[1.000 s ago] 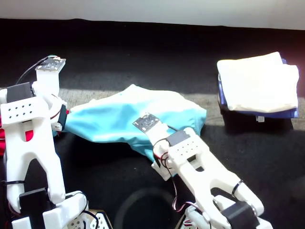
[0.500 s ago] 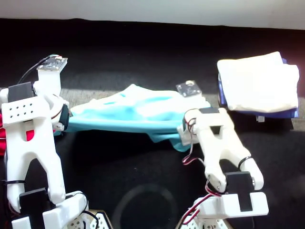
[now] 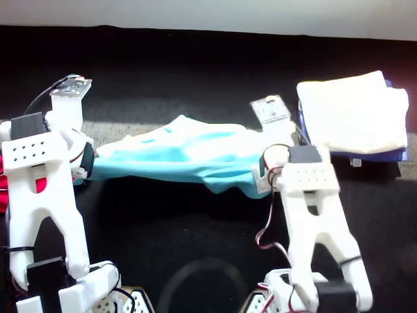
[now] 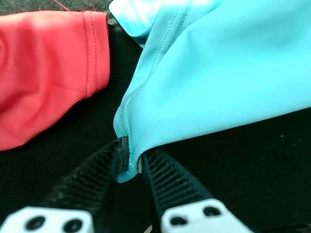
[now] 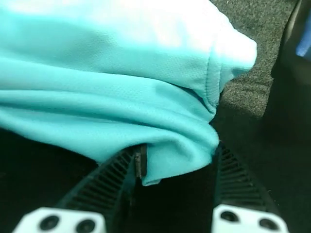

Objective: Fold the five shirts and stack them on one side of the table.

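A turquoise shirt (image 3: pixel 182 156) lies bunched between the two arms, mostly on the black table (image 3: pixel 195 78). My left gripper (image 4: pixel 130 162) is shut on a hem corner of the turquoise shirt (image 4: pixel 218 82) at its left end (image 3: pixel 90 166). At the shirt's right end, my right gripper (image 3: pixel 260 177) has a thick bunched fold of the turquoise shirt (image 5: pixel 112 97) between its open fingers (image 5: pixel 175 167). A folded white shirt (image 3: pixel 355 111) lies on a folded blue shirt (image 3: pixel 352 156) at the right side.
A red shirt (image 4: pixel 43 73) lies crumpled beside the left gripper, at the table's left edge (image 3: pixel 2 186). The folded stack sits just right of the right arm (image 3: pixel 313 202). A pale wall (image 3: pixel 208 13) runs behind the table.
The right arm has swung from the table's middle to the right with its gripper open, pushing the turquoise shirt's near edge farther back. The left arm has kept still.
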Motion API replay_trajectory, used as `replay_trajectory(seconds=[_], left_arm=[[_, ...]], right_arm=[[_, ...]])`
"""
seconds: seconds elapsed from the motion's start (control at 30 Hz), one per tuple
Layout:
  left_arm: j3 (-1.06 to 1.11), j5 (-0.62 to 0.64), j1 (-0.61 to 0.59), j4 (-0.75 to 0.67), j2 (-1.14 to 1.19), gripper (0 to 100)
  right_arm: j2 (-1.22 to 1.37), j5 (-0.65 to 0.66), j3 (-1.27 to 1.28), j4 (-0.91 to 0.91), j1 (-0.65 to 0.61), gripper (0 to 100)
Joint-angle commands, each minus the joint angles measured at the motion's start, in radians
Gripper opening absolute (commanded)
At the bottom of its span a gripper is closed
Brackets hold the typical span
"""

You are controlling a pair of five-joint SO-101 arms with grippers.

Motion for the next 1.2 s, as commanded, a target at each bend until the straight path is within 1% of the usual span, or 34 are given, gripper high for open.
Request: replay_trajectory(seconds=[0.0, 0.2, 0.27, 0.47, 0.53, 0.73, 0.97, 1.1, 1.17], left_arm=[[-0.002, 0.0, 0.007, -0.018, -0.033, 1], [0.001, 0.0, 0.008, -0.043, -0.035, 1], [0.001, 0.0, 0.008, -0.043, -0.035, 1], [0.001, 0.0, 0.008, -0.041, -0.036, 1], [0.001, 0.0, 0.008, -0.038, -0.038, 1], [0.001, 0.0, 0.008, -0.034, -0.039, 1], [0.001, 0.0, 0.007, -0.034, -0.039, 1], [0.001, 0.0, 0.007, -0.034, -0.039, 1], [0.001, 0.0, 0.007, -0.034, -0.038, 1]], right_arm=[[-0.162, 0.003, 0.024, 0.061, -0.001, 23.1], [-0.3, 0.009, 0.174, 0.071, -0.007, 23.1], [-0.314, 0.009, 0.242, 0.071, -0.041, 23.0], [-0.318, 0.008, 0.435, 0.054, -0.285, 23.0], [-0.317, 0.003, 0.466, 0.022, -0.329, 23.0], [-0.289, 0.006, 0.535, -0.136, -0.332, 22.8], [-0.05, 0.003, 0.501, -0.295, -0.331, 22.8], [0.042, 0.002, 0.429, -0.292, -0.331, 22.5], [0.045, 0.002, 0.417, -0.292, -0.331, 18.7]])
